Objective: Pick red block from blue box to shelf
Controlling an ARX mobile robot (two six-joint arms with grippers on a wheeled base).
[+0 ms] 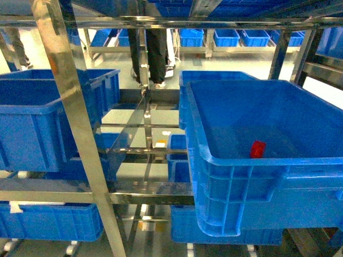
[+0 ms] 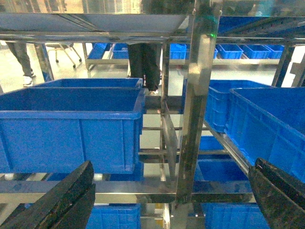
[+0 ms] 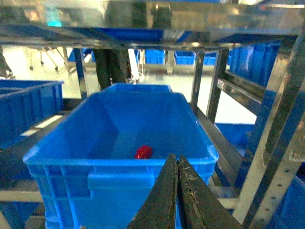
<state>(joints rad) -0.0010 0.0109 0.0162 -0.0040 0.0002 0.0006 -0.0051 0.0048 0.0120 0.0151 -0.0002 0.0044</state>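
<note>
The red block (image 1: 258, 149) lies on the floor of the blue box (image 1: 241, 163), near its front wall. That box stands on a tier of the steel shelf (image 1: 69, 101), on the right. In the right wrist view the red block (image 3: 143, 152) shows just past the blue box's front rim (image 3: 119, 164), and my right gripper (image 3: 174, 156) is shut and empty, outside the box before that rim. My left gripper (image 2: 174, 164) is open with nothing between its fingers, facing a shelf post (image 2: 195, 119). Only the tip of one gripper shows in the head view.
Another blue crate (image 1: 32, 118) sits on the left of the same tier, also seen as a crate (image 2: 71, 124) from the left wrist. More crates (image 1: 48, 222) fill the tier below. A person's legs (image 1: 155, 53) stand behind the rack. A perforated post (image 3: 281, 157) rises right of the box.
</note>
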